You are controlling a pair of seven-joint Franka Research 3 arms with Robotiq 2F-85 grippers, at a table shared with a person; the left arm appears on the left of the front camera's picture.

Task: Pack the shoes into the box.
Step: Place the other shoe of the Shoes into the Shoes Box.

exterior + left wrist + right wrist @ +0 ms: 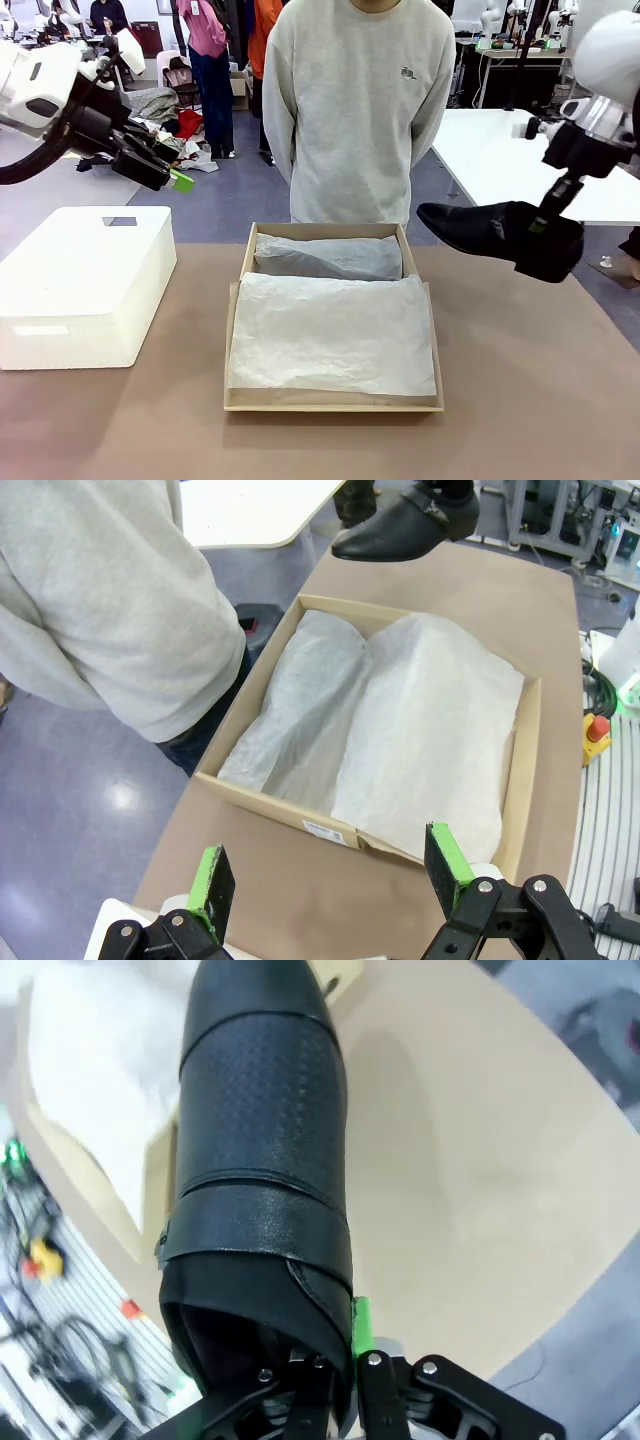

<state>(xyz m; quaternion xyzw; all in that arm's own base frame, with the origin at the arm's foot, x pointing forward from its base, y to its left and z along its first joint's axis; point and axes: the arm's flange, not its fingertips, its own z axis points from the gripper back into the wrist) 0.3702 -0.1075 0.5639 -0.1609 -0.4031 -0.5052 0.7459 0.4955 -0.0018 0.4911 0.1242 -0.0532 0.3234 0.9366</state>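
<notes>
Hanging above the table (pixel 520 380) just right of the box (pixel 232 330), the black shoe (pixel 480 232) lies about level, its toe toward the box's far right corner. The box sits mid-table, lined with tissue paper (pixel 330 335); a wrapped lump fills its far half, contents hidden. The step in hand looks like carrying the shoe in for placing. Next it needs moving left over the flat near half, lowering, then release. The right claw (pixel 545 222) is pinched tight on the shoe's heel rim. The left claw (pixel 328 868) stands wide apart, holding nothing, raised near the white storage bin (pixel 85 280)
</notes>
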